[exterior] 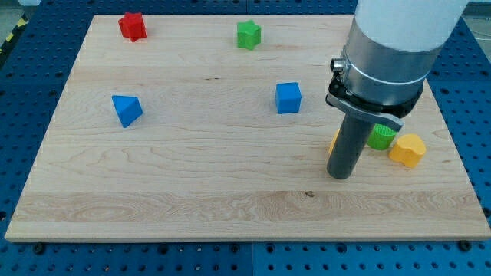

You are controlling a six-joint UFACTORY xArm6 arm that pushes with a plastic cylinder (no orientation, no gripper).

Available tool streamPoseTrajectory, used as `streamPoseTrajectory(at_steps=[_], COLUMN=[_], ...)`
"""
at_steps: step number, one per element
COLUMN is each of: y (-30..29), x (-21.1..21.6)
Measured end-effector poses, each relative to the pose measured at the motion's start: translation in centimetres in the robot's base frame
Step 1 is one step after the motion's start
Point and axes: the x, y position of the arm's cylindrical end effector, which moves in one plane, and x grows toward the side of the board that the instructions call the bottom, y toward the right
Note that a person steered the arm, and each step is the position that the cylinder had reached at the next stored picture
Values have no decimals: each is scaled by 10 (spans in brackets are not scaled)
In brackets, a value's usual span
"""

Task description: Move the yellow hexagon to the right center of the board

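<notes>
My tip (340, 175) rests on the board in its right half, below the blue cube (288, 98). A sliver of a yellow block (334, 141) shows at the rod's left edge; the rod hides most of it, so I cannot make out its shape. It appears to touch the rod. A green round block (381, 137) lies just right of the rod, partly hidden by the arm. A yellow heart-like block (406, 150) lies right of that, near the board's right edge.
A red star-like block (133, 26) lies at the view's top left, and a green star-like block (248, 34) at top centre. A blue triangle (126, 110) lies at the left. The wooden board (192, 192) sits on a blue perforated table.
</notes>
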Motion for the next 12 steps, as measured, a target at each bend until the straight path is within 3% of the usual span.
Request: streamPoseTrajectory(at_steps=[1,2,4,6,9,12], y=[0,0,0,43,7,86], x=[-8,-49,-50,-79,-109,-99])
